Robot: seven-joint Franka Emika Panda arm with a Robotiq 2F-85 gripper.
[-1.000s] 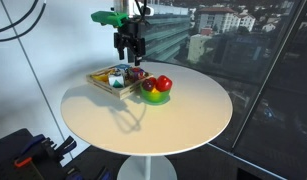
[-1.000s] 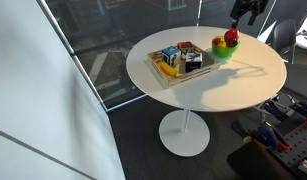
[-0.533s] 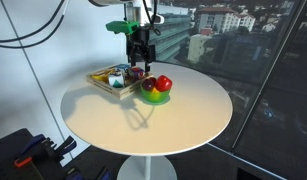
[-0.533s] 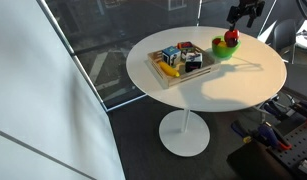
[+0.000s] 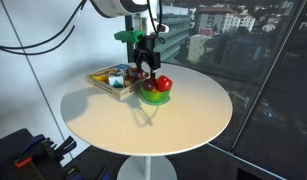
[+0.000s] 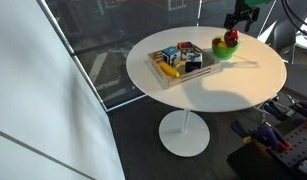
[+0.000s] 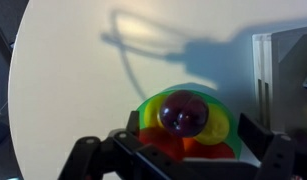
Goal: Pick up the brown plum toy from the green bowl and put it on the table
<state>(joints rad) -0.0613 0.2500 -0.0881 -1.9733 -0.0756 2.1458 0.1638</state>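
Note:
In the wrist view the brown plum toy [image 7: 181, 110] lies on top in the green bowl [image 7: 151, 104], with a yellow fruit [image 7: 215, 122] to its right and a red fruit [image 7: 153, 146] below it. My gripper [image 7: 191, 127] is open, its fingers hanging over the bowl just above the plum, holding nothing. In both exterior views the gripper [image 5: 146, 65] [image 6: 236, 20] hangs directly over the bowl [image 5: 153, 96] [image 6: 224, 51] on the round cream table [image 5: 143, 125]. The red fruit [image 5: 164, 84] shows there; the plum can be made out beside it in one of them.
A wooden tray [image 5: 111, 78] [image 6: 179, 62] with several small toys stands on the table right beside the bowl; its edge shows in the wrist view [image 7: 283, 70]. The bowl sits near the table's edge. Glass walls stand along one side of the table.
The gripper has moved sideways from over the tray's end to above the bowl and come lower. It stays open. The bowl and fruits have not moved.

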